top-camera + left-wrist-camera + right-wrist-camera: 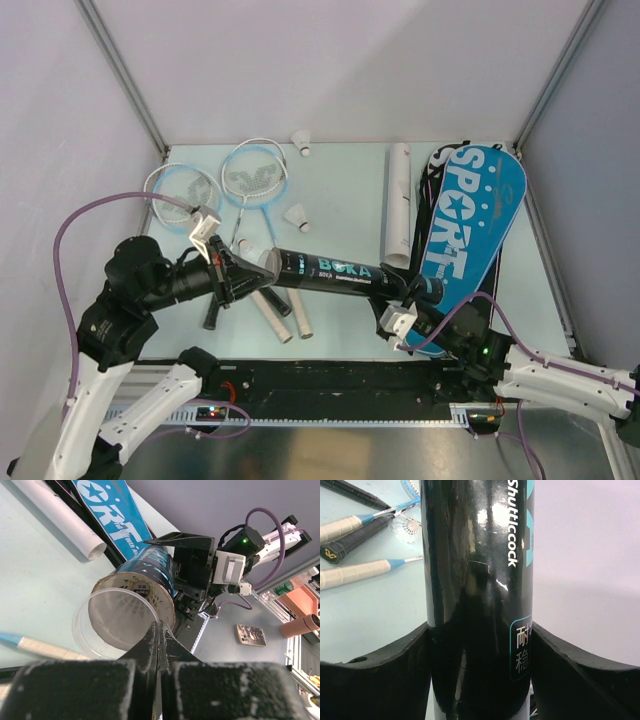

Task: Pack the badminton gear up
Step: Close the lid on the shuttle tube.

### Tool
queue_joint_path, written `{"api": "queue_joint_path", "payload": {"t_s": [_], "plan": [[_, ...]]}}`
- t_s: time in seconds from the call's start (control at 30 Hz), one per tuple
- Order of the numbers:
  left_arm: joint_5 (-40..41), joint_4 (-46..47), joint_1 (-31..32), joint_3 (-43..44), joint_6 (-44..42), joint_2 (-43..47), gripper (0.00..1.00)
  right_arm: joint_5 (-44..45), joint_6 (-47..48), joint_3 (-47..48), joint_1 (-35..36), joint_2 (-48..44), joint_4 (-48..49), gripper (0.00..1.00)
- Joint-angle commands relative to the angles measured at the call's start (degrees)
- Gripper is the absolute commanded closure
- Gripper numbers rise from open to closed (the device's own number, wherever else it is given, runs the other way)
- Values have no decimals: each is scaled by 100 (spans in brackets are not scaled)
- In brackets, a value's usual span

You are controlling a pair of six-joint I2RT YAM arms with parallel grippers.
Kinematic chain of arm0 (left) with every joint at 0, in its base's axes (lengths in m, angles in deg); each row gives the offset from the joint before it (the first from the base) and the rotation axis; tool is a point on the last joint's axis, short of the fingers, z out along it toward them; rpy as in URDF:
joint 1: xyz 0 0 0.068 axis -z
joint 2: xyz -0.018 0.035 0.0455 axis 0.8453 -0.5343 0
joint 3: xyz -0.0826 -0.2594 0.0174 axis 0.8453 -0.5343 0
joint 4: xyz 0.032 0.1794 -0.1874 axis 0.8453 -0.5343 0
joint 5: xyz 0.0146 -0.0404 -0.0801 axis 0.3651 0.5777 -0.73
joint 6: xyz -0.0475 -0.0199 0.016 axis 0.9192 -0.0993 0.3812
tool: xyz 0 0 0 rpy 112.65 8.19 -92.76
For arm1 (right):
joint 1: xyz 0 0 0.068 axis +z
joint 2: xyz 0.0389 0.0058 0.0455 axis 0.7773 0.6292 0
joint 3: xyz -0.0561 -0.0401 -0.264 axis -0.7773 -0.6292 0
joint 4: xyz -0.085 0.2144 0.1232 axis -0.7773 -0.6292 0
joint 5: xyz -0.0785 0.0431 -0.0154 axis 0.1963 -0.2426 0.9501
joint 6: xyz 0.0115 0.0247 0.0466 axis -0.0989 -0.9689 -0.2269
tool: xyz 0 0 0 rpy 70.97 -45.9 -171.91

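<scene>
The long black tube (340,272) hangs level over the table's near part, with my right gripper (408,297) shut round its right end; in the right wrist view the tube (480,555) fills the gap between the fingers (410,655). My left gripper (160,627) is shut, pinching the rim of a clear lid (100,630) right at the tube's open mouth (132,607). Four rackets (255,172) lie at the left, their handles (285,320) under the tube. Shuttlecocks lie at the back (301,140) and mid-table (298,216).
A blue racket bag marked SPORT (470,225) lies slanted on the right, with a white rolled tube (398,205) beside it. The frame's metal posts stand at the back corners. A phone (251,634) lies off the table's near edge.
</scene>
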Motion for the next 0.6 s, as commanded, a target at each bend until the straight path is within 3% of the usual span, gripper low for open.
{"api": "queue_joint_path", "payload": {"t_s": [0.0,0.57], "plan": [[-179,49,-34,-37,34,-143,100,-8,-41,78,32,-128,733,77],[-697,217,-34,97,202,-188,100,-469,-261,-126,-97,-32,1059,77]]}}
